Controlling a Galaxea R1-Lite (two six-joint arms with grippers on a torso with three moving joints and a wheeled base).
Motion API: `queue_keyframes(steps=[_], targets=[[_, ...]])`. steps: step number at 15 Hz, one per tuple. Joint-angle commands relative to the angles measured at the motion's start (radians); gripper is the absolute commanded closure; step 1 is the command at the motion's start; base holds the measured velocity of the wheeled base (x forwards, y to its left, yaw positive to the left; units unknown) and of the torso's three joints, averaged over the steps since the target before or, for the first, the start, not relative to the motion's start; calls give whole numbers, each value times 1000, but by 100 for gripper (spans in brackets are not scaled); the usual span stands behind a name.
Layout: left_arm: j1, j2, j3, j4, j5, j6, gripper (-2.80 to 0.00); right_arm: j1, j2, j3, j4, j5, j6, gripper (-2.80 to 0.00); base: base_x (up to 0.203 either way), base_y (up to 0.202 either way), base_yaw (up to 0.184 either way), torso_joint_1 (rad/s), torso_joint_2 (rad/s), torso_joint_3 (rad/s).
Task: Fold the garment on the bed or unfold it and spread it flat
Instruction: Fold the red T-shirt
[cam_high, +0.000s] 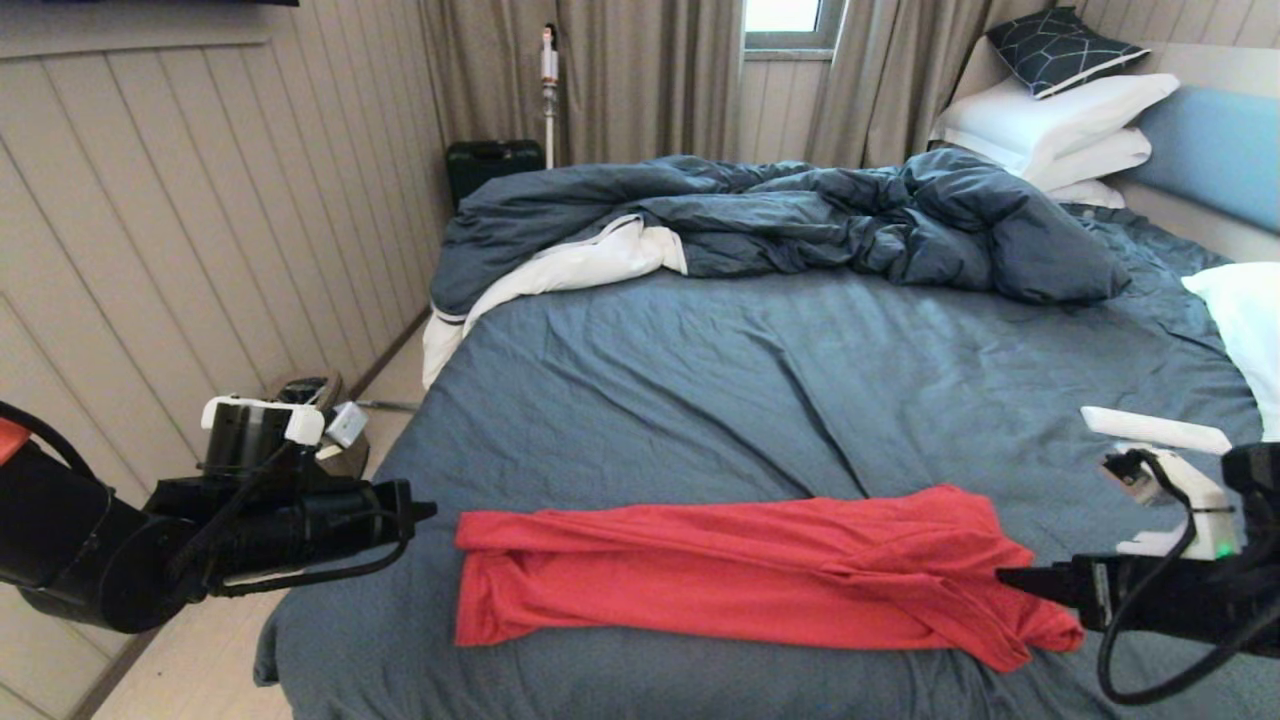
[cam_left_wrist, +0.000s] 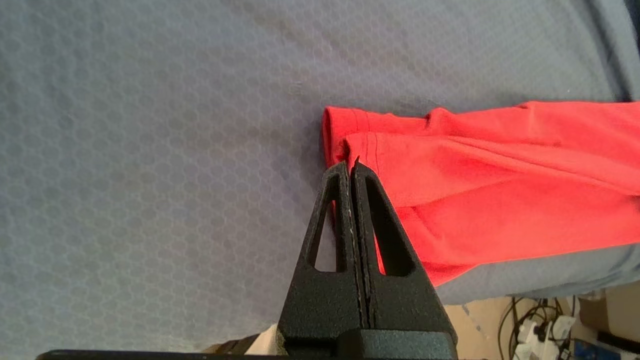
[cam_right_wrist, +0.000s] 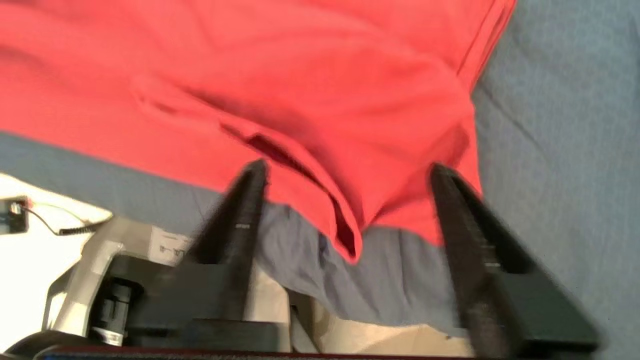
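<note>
Near the foot edge of the bed (cam_high: 700, 380), at about six o'clock in the head view, the red T-shirt (cam_high: 740, 575) lies folded into a long band running from nine o'clock to three o'clock, print side hidden. At its three o'clock end the right gripper (cam_right_wrist: 345, 170) stands with its fingers spread wide around the loose corner of cloth, nothing pinched between them. At the nine o'clock end the left gripper (cam_left_wrist: 350, 167) hovers just beside the hemmed edge, its fingers pressed together and holding nothing.

My reading is that the step in hand is taking hold of the band's ends for the next fold. To do it well, the right gripper should go low enough that both layers of the thin fabric sit between the fingers before closing (one layer alone would let the fold slide apart). The left gripper would need to spread its fingers first, then take the doubled hem squarely. Lifting both ends evenly should keep the band from twisting; dragging across the textured sheet risks rumpling it.
</note>
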Motion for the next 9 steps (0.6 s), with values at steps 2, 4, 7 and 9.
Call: queue_keyframes(steps=[2,4,7,9], targets=[[-5,3,3,-4,-2,-2,0,9,80,-67,-2,1,41,0,0,0,0,0,0,0],[-7,3,5,-4,-2,-3,0,8,130,-90,1,-1,50,0,0,0,0,0,0,0],[-8,1,5,-4,-2,-3,0,7,189,-122,1,-2,77,0,0,0,0,0,0,0],[-7,0,6,-4,-2,-3,0,5,211,-145,0,-5,84,0,0,0,0,0,0,0]])
